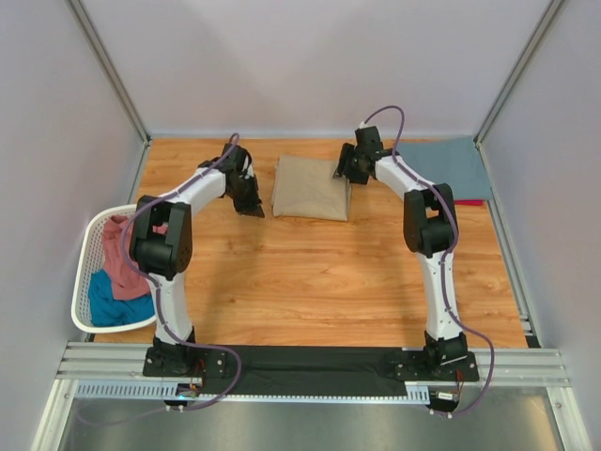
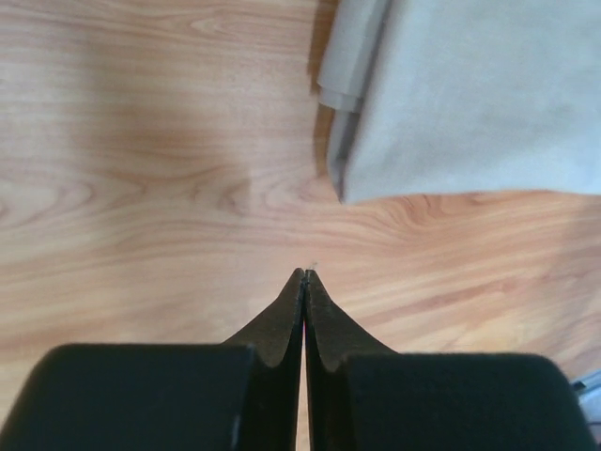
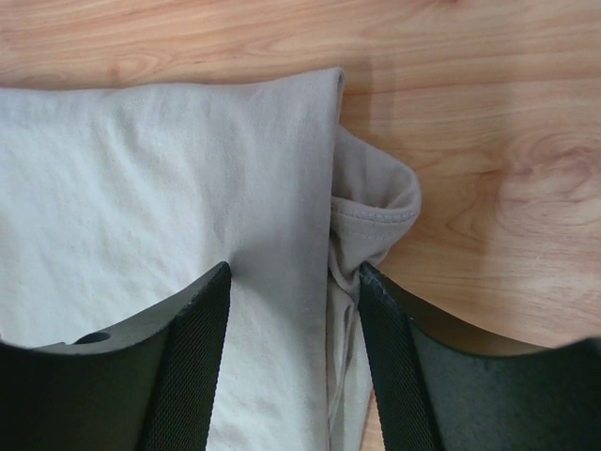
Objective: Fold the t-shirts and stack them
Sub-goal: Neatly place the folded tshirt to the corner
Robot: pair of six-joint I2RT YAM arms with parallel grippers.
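A tan t-shirt (image 1: 310, 188) lies folded into a rectangle at the back middle of the table. My left gripper (image 1: 252, 209) hangs shut and empty over bare wood just left of the shirt; in the left wrist view its fingertips (image 2: 305, 272) meet below the tan t-shirt's (image 2: 470, 94) corner. My right gripper (image 1: 343, 174) is open at the shirt's right edge. In the right wrist view it (image 3: 294, 270) straddles the folded edge of the tan t-shirt (image 3: 141, 188): one finger rests on the flat cloth, the other against a bunched sleeve (image 3: 376, 202).
A white slatted laundry basket (image 1: 84, 254) at the left table edge holds a dusty pink t-shirt (image 1: 120, 254) and a teal t-shirt (image 1: 113, 305). A folded slate blue t-shirt (image 1: 441, 169) lies at the back right with a red one's edge (image 1: 470, 201) showing under it.
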